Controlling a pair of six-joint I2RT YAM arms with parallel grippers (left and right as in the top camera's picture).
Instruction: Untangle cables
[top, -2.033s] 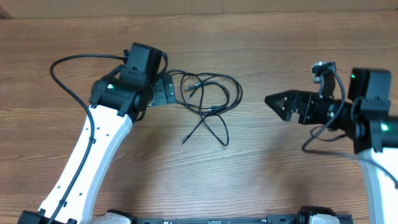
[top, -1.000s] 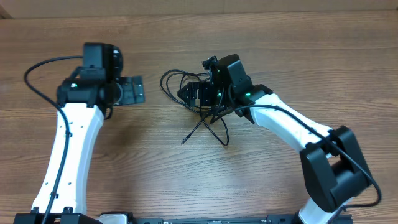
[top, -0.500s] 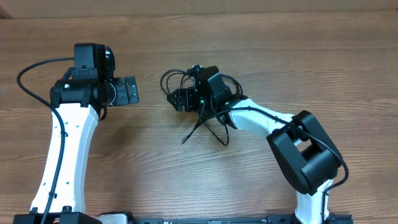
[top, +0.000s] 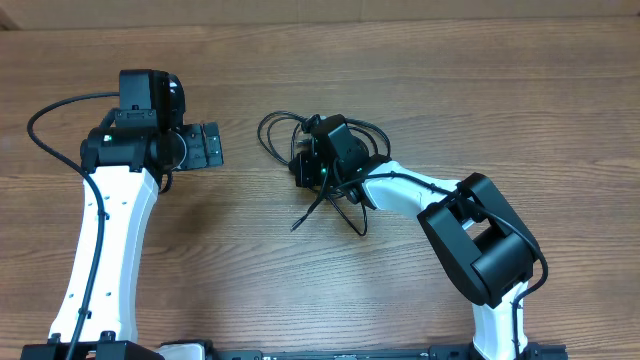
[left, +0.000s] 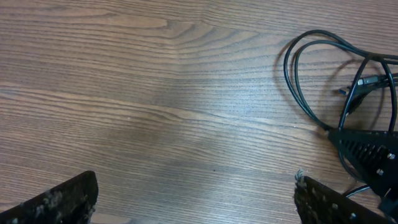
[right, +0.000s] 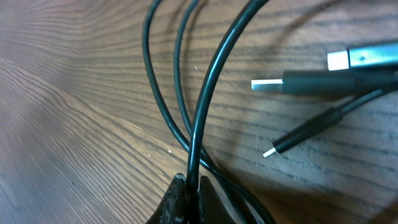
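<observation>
The cables are thin black cords lying in a tangled loop in the middle of the wooden table, with one loose end and a bent loop trailing toward the front. My right gripper sits low on the left part of the tangle. The right wrist view shows this gripper shut on one cable strand. Three plug ends lie just beyond it. My left gripper hovers open to the left of the tangle, apart from it. Its view holds the cable loop at the far right, and nothing lies between its fingertips.
The right arm's white links reach in from the front edge, right of centre. The left arm's own thick black wire arcs out at far left. Bare wood surrounds the tangle.
My right gripper slid left over the tangle and closed on a strand. The left arm drew slightly left a second ago and has since held still, open.
</observation>
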